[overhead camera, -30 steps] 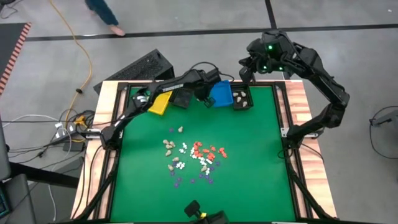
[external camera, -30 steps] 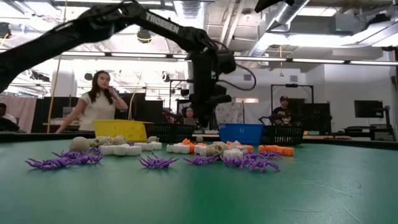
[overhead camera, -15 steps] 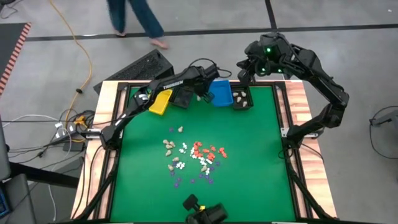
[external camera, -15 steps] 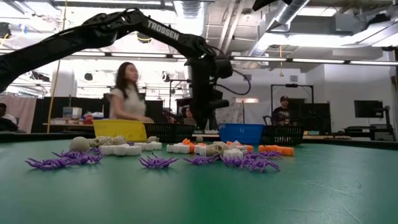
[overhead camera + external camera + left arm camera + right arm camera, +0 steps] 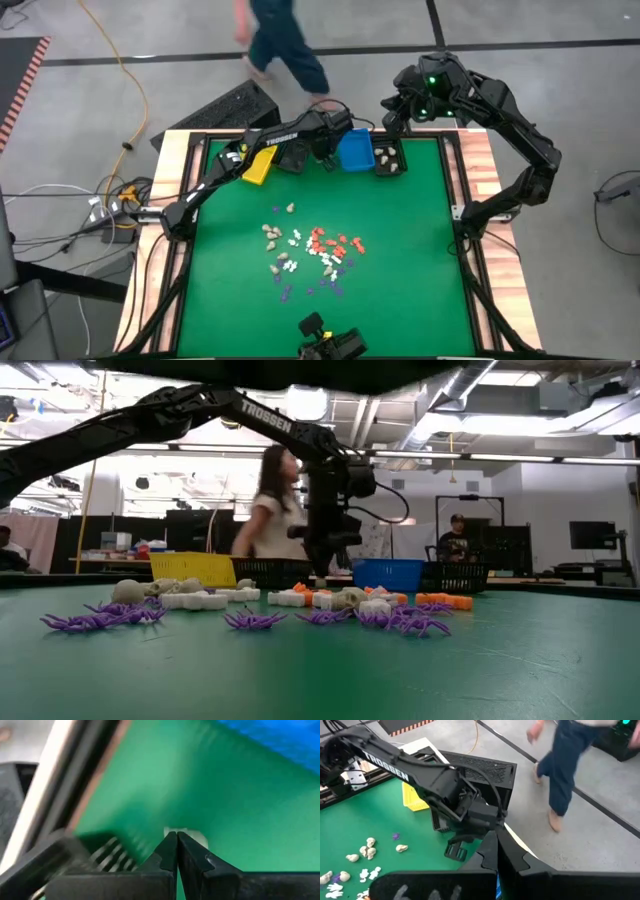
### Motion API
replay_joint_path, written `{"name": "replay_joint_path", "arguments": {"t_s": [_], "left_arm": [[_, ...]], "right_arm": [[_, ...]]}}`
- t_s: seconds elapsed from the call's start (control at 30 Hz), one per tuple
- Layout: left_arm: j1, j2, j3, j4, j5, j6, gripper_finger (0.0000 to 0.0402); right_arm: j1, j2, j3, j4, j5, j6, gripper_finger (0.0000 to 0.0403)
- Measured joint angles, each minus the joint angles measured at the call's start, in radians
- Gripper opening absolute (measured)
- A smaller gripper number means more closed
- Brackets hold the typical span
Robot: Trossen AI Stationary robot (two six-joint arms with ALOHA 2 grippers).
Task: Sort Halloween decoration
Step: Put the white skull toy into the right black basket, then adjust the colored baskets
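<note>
The Halloween decoration pieces lie in a loose heap at mid-table: cream skulls, white, orange-red and purple bits, also seen across the low view. My left gripper hangs at the far edge between a black bin and the blue bin, shut, with a small white piece just beyond its tips. My right gripper waits shut, high over the far edge right of centre. My left gripper holds nothing; the white piece is just beyond its two shut fingers, which point down from above. The piece lies on the green mat. The fingers hide most of it.
A yellow bin stands left of the black one, and a second black bin with cream pieces stands right of the blue. A person walks on the floor beyond the far edge. Open mat surrounds the heap.
My left gripper has shifted a little toward the table's left, off the blue bin's left rim and toward the black bin, staying shut. The person behind the table has walked from left to right.
</note>
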Motion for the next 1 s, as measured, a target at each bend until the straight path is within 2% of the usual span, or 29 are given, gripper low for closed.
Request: {"name": "replay_joint_path", "arguments": {"t_s": [0.07, 0.17, 0.4, 0.73, 0.87, 1.0], "left_arm": [[0.0, 0.006, 0.003, 0.0, 0.045, 0.003, 0.0], [0.0, 0.004, 0.005, -0.038, 0.045, 0.0, 0.0], [-0.03, 0.004, 0.005, -0.239, 0.127, -0.047, 0.0], [-0.14, 0.003, 0.005, -0.29, 0.267, -0.056, 0.0], [-0.194, -0.028, 0.004, -0.288, 0.259, -0.038, 0.0], [-0.212, -0.084, 0.005, -0.25, 0.155, -0.01, 0.0]], "right_arm": [[0.0, 0.0, 0.0, 0.0, -0.001, 0.0, 0.002], [0.012, 0.0, 0.0, 0.0, -0.005, 0.0, 0.002], [0.046, 0.0, 0.0, 0.004, -0.005, -0.008, 0.002], [0.065, 0.0, 0.0, 0.012, -0.002, -0.011, 0.002], [0.066, -0.001, 0.0, 0.01, -0.002, -0.031, 0.002], [0.066, -0.002, 0.0, 0.006, -0.002, -0.032, 0.002]]}}
